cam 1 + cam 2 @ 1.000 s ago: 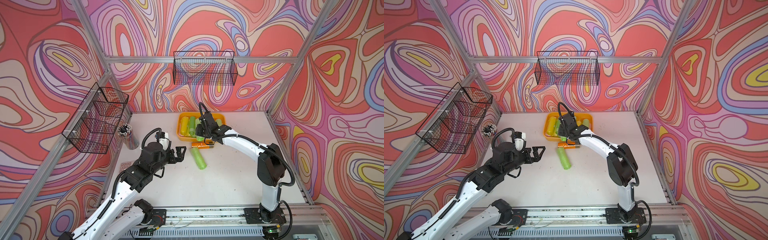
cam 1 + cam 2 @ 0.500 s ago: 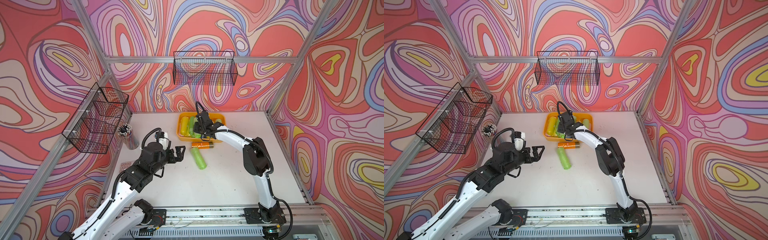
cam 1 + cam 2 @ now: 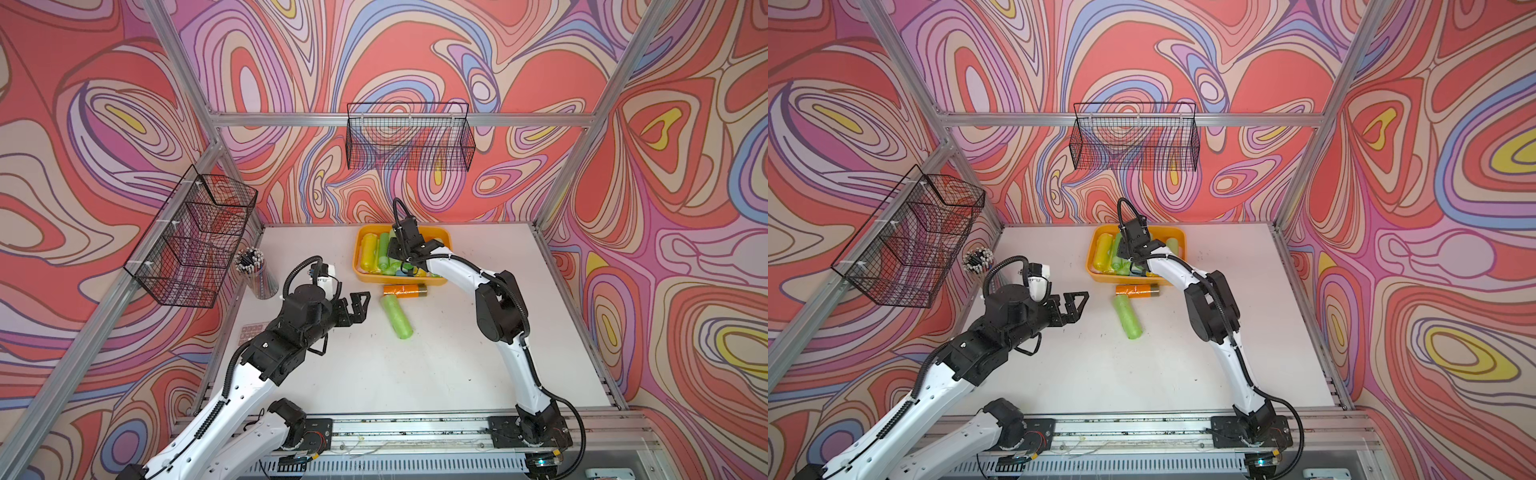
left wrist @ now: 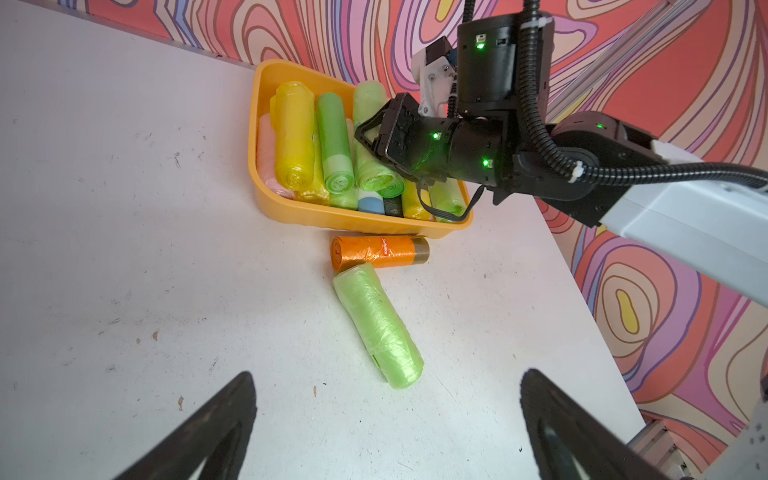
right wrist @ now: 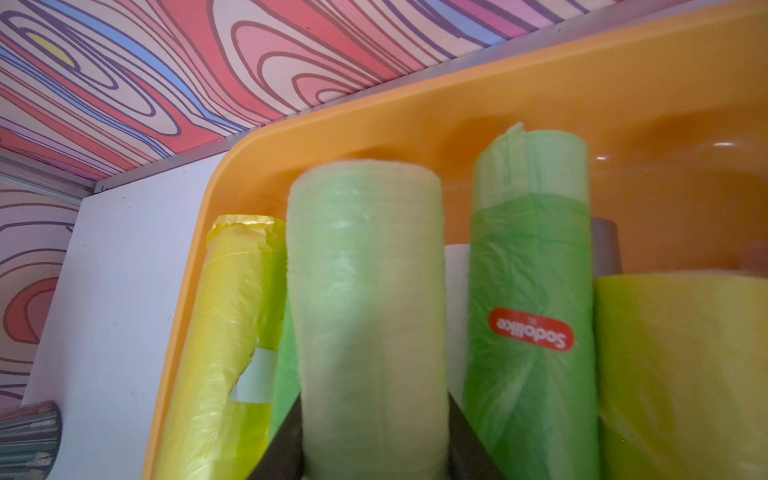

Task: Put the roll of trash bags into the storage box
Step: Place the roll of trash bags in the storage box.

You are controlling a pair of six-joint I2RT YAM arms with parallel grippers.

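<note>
Moved my right arm further in over the storage box (image 5: 415,108) since a second ago. My right gripper (image 5: 374,449) is clamped narrow on the pale green roll of trash bags (image 5: 365,270), with the box directly beneath. My left gripper (image 4: 386,374) is spread wide and empty; a loose green roll (image 4: 378,328) and an orange roll (image 4: 374,251) lie ahead on the table (image 4: 124,208).

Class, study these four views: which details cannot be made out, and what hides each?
- Right wrist view: fingers of the right gripper mostly hidden behind the pale green roll.
- Left wrist view: lower rolls in the storage box buried under upper ones.
- Left wrist view: label on the orange roll too small to read.
</note>
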